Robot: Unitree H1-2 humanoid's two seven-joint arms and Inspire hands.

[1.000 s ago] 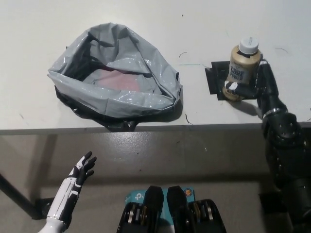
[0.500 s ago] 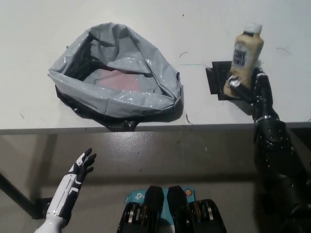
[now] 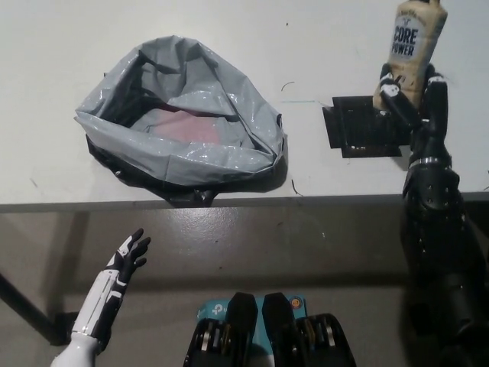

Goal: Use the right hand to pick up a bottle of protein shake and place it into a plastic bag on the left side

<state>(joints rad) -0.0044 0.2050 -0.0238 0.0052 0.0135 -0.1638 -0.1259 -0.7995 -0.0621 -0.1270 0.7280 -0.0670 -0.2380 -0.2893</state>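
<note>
The black right hand [image 3: 409, 95] is clamped around the lower body of the tan protein shake bottle [image 3: 412, 42], holding it above the black square mat [image 3: 359, 126] near the table's [image 3: 46, 46] right edge. It has lifted clear of that mat since a second ago, high enough to carry over the rim of the crumpled grey plastic bag [image 3: 179, 126] at the table's left. The white left hand [image 3: 126, 260] rests below the front edge, fingers apart.

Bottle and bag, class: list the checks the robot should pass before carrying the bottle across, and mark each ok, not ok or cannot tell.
1. Right robot hand shut on bottle: ok.
2. Bottle clear of the black pad: ok.
3. Cap on: cannot tell, the top is cut off by the picture edge.
4. Bag mouth open upward: ok.
5. Table between bottle and bag free of obstacles: ok.
6. Left robot hand out of the way, below the table edge: ok.
</note>
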